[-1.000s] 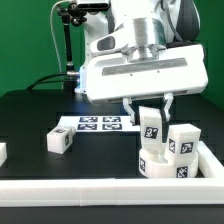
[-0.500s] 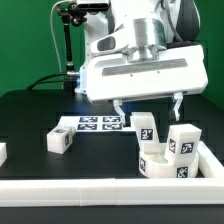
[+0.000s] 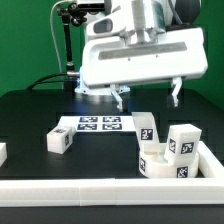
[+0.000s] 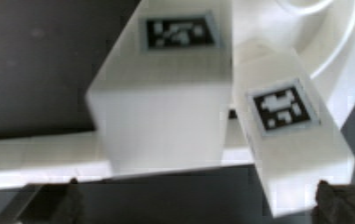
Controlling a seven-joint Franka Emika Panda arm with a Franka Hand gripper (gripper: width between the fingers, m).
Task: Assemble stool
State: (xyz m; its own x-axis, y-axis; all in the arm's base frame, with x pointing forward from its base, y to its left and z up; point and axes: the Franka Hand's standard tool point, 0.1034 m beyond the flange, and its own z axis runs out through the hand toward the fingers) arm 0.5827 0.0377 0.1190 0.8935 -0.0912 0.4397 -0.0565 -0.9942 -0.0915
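One loose leg just beside marker board

The short round white plastic seat and the small blocky white plastic legs look smooth and matt with only a faint sheen. In the wrist view their flat faces carry crisp black-and-white square tags that look like printed stickers. The flat black table top is dull and matt, the thin flat white marker board looks like matt sheet, the long white border rail looks like smooth plastic, and the broad white housing of the robot arm is smooth, moulded and slightly glossy.
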